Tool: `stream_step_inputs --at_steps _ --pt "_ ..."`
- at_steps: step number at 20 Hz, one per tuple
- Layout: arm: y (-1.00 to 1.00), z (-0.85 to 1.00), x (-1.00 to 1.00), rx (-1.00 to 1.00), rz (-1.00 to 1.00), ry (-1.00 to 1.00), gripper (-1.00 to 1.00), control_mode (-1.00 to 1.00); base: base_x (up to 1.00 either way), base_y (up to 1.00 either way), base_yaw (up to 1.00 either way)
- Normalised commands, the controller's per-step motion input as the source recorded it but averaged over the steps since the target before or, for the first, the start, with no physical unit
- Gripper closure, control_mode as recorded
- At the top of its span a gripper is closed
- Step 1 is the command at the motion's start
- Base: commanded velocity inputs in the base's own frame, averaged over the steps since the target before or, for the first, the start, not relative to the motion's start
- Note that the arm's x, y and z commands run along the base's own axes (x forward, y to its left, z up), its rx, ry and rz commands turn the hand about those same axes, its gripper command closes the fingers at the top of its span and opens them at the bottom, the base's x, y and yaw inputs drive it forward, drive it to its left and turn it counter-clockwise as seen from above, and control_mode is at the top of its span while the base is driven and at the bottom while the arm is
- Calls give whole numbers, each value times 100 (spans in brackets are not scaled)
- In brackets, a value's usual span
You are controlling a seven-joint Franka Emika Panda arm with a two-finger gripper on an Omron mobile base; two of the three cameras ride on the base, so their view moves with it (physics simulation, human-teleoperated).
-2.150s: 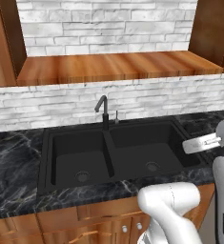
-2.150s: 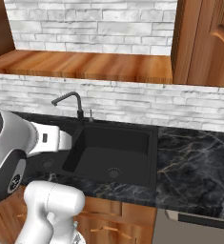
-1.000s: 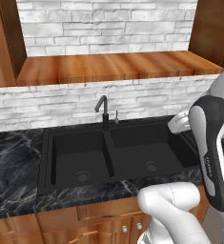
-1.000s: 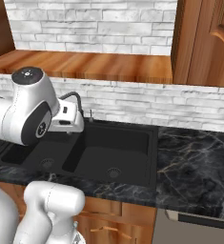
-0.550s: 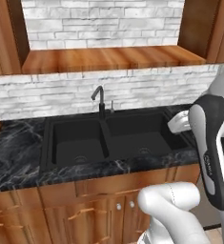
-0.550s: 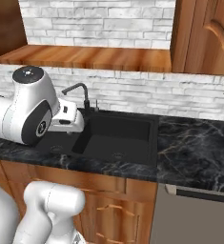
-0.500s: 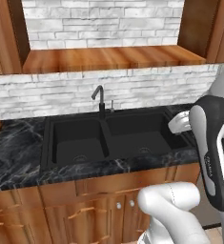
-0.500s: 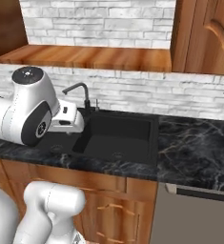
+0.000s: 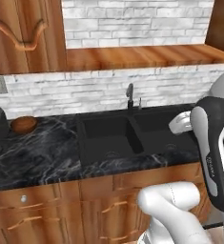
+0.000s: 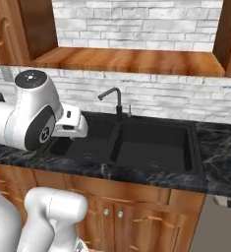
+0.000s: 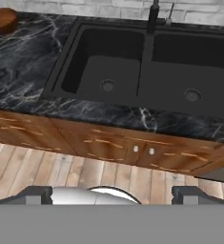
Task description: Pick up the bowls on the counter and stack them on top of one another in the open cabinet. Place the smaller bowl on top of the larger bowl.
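The worktop (image 9: 37, 152) is glossy black marble with pale veins. The smaller bowl (image 9: 24, 124) looks like dark wood. The sink (image 9: 132, 136) is matt black. The open cabinet (image 10: 131, 61) has a warm wood floor and white brick back.

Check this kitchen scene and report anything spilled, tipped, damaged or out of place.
Nothing stands out. The brown wooden bowl sits upright on the black marble counter left of the double sink, whose basins look dry. The open cabinet shelf is intact. The gripper is open and holds nothing.
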Motion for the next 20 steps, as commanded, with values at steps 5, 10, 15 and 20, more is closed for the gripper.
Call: stream_step_inputs --at_steps 5,10,15,20 --pt "0 0 0 0 0 0 -100 100 0 97 -1" --pt "0 0 0 0 0 0 -100 100 0 98 -1" --pt "0 0 0 0 0 0 -100 100 0 93 0" --pt "0 0 0 0 0 0 -100 100 0 84 0"
